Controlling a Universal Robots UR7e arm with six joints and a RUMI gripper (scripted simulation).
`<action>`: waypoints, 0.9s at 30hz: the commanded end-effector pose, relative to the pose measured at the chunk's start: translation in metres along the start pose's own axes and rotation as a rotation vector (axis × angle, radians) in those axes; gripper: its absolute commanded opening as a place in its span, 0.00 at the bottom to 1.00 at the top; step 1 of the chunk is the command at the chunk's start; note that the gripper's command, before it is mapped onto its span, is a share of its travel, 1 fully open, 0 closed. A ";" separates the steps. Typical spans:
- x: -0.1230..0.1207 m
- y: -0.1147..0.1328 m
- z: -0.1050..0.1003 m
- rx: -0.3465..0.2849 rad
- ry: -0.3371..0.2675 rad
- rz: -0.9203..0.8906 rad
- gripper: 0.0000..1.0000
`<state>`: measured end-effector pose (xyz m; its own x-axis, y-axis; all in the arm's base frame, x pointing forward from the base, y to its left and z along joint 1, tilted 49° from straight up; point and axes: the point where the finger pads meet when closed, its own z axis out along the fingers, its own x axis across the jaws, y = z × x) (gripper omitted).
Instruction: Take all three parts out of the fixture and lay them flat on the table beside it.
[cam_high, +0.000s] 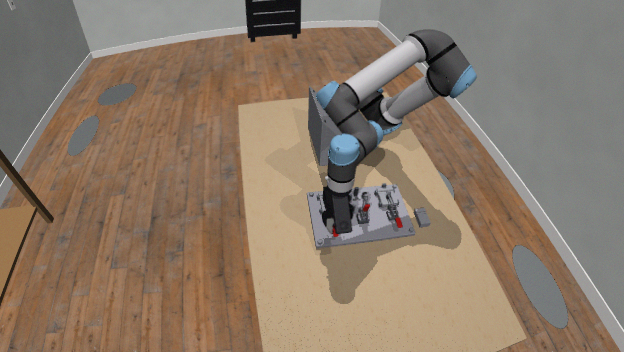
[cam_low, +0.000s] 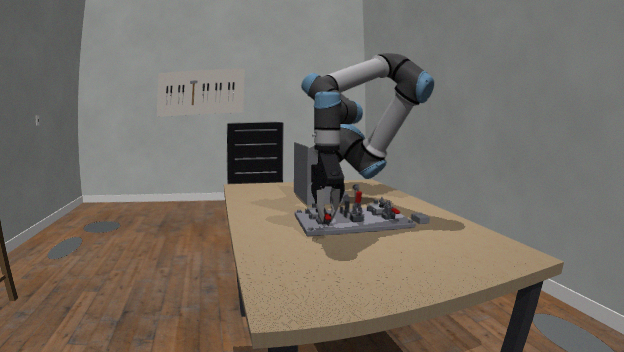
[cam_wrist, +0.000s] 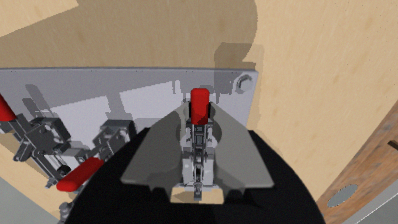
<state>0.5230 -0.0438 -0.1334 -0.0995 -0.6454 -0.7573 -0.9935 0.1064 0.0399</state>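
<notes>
The grey fixture plate (cam_high: 356, 220) lies on the tan table and carries three toggle clamps with red handles. My gripper (cam_high: 336, 227) points straight down over the clamp at the plate's left end. In the wrist view the gripper (cam_wrist: 199, 131) is shut on that clamp's lever (cam_wrist: 198, 150), just below its red handle tip (cam_wrist: 200, 105). The middle clamp's red handle (cam_low: 357, 194) stands upright. The right clamp's handle (cam_high: 398, 222) lies low. One small grey part (cam_high: 423, 217) lies flat on the table just right of the plate. Parts under the clamps are hidden.
A grey upright panel (cam_high: 320, 130) stands on the table behind the fixture, close to my arm. The table's left edge is near the plate's left end in the wrist view. A black drawer cabinet (cam_low: 255, 152) stands against the back wall.
</notes>
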 end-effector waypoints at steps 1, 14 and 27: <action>0.000 0.000 -0.001 0.001 0.001 0.000 0.00; 0.000 0.001 -0.005 0.001 0.001 0.000 0.00; 0.000 0.006 -0.014 0.001 0.001 0.000 0.00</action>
<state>0.5177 -0.0513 -0.1263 -0.0995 -0.6455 -0.7573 -0.9935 0.1065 0.0397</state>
